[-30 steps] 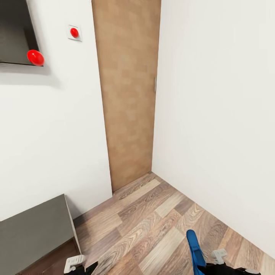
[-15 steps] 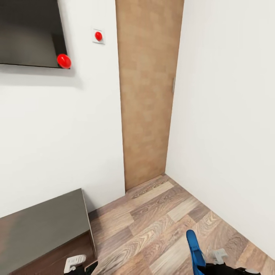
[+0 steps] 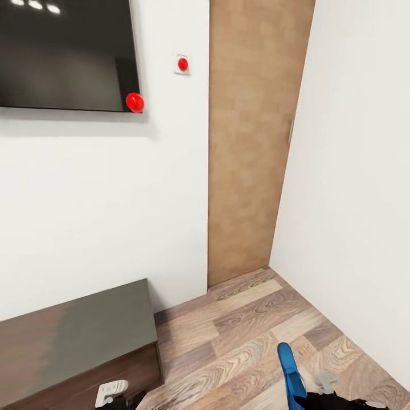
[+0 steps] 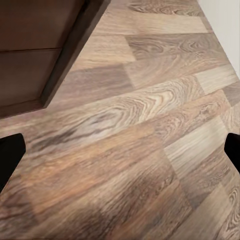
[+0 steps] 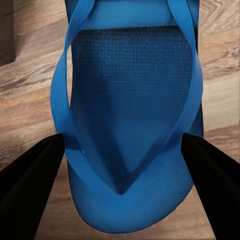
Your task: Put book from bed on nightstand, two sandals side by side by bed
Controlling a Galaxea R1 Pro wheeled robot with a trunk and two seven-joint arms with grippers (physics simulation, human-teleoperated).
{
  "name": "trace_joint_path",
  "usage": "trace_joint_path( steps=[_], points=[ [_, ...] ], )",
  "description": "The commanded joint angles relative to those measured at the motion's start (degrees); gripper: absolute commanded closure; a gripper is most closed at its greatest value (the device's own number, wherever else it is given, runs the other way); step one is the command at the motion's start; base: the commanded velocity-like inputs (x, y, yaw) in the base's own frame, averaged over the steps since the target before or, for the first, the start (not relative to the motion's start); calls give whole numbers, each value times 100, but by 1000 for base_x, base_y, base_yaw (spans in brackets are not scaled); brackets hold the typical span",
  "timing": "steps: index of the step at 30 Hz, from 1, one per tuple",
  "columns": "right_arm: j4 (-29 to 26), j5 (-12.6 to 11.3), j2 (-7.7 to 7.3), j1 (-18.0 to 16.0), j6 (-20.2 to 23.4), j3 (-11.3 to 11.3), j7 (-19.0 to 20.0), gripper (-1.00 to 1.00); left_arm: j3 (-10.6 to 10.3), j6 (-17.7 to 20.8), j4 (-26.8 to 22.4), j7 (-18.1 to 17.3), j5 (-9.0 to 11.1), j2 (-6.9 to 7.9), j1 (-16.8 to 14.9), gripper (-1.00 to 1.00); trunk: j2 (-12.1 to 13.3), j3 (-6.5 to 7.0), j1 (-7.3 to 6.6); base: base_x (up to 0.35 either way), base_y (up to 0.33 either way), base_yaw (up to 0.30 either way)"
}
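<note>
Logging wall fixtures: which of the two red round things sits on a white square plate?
The smaller red button, between the dark wall screen and the wooden door. The bigger red ball sits at the screen's lower corner, with no plate.

White walls (image 3: pixel 102 199) meet at a wooden door (image 3: pixel 250 142) ahead of me; dark screen (image 3: pixel 62 54) far left, low bench (image 3: pixel 74 336) near left, plank floor (image 3: pixel 239 336).

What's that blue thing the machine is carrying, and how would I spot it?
Find the wood-plank floor running to the tan door in the white corner. At the head view's lower edge, the right hand grips a sandal. It is a flat flip-flop with thin straps, bright blue among browns and whites.
</note>
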Motion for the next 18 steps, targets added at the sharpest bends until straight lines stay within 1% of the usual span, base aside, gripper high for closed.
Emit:
trace_joint_path(
  steps=[1, 9, 11, 15, 16, 17, 18],
  points=[
    [-10, -66, -7, -3, 42, 22, -1, 100, 10, 60, 0, -28, 56, -1, -4, -100, -3, -6, -1, 0, 0, 288],
    [-5, -66, -7, -3, 37, 22, -15, 100, 10, 43, 0, -25, 56, -1, -4, -100, -3, -6, -1, 0, 0, 288],
    [-3, -66, -7, -3, 37, 22, -13, 100, 15, -12, 2, -25, 58, -1, -4, -100, -3, -6, -1, 0, 0, 288],
    [-1, -66, 12, -3, 43, 49, -1, 100, 18, -295, 141, -20, 32, -1, -4, -100, -3, -6, -1, 0, 0, 289],
    [-1, -63, 78, -3, 40, 62, -2, 100, 17, -443, 325, -19, -18, -1, -4, -100, -3, -6, -1, 0, 0, 289],
    [-1, -60, 121, -3, 39, 64, -2, 100, 16, -495, 390, -19, -38, -1, -4, -100, -3, -6, -1, 0, 0, 290],
    [-1, -43, 213, -3, 38, 65, -2, 100, 14, -598, 506, -19, -77, -1, -4, -100, -3, -6, -1, 0, 0, 290]
  ],
)
